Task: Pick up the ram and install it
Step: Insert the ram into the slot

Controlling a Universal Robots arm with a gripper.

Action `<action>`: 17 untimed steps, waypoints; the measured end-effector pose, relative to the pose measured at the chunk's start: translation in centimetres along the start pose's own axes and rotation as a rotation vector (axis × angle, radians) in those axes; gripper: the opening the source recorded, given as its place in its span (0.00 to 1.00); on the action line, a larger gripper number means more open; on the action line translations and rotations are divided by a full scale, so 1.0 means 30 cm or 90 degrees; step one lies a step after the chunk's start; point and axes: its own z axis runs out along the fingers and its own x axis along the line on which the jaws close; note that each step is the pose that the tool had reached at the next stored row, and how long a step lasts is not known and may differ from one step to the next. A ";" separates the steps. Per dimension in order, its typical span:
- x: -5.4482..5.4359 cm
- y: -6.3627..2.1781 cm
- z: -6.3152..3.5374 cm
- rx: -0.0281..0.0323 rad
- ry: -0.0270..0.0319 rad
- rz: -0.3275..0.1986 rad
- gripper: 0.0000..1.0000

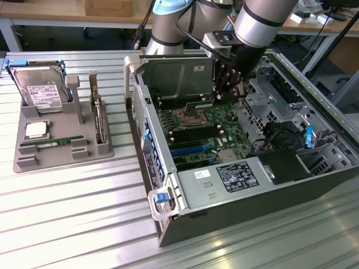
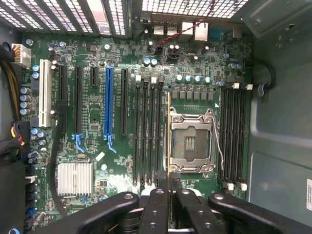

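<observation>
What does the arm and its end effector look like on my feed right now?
The arm is made of silver-grey cylindrical tube segments with a pale blue cap at one joint and a black ring near the wrist. A grey bracket sits on the wrist, and dark cables run along it. The end effector is black; in the wrist view its fingers are matte black bars with small round screw heads.

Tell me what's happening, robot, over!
Gripper shut on ram, edge-on above the motherboard. Second ram in tray. Nothing in the way.

Green motherboard (image 2: 146, 97), blue slot (image 2: 108, 102), black pincer (image 2: 168, 187)
</observation>
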 end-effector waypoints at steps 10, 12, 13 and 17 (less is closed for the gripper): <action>0.005 -0.002 0.040 0.0000 0.0000 0.000 0.12; 0.005 -0.002 0.046 0.0000 0.0000 0.000 0.12; 0.006 -0.002 0.049 0.0000 0.0000 0.000 0.12; 0.008 -0.003 0.066 0.0000 0.0000 0.000 0.12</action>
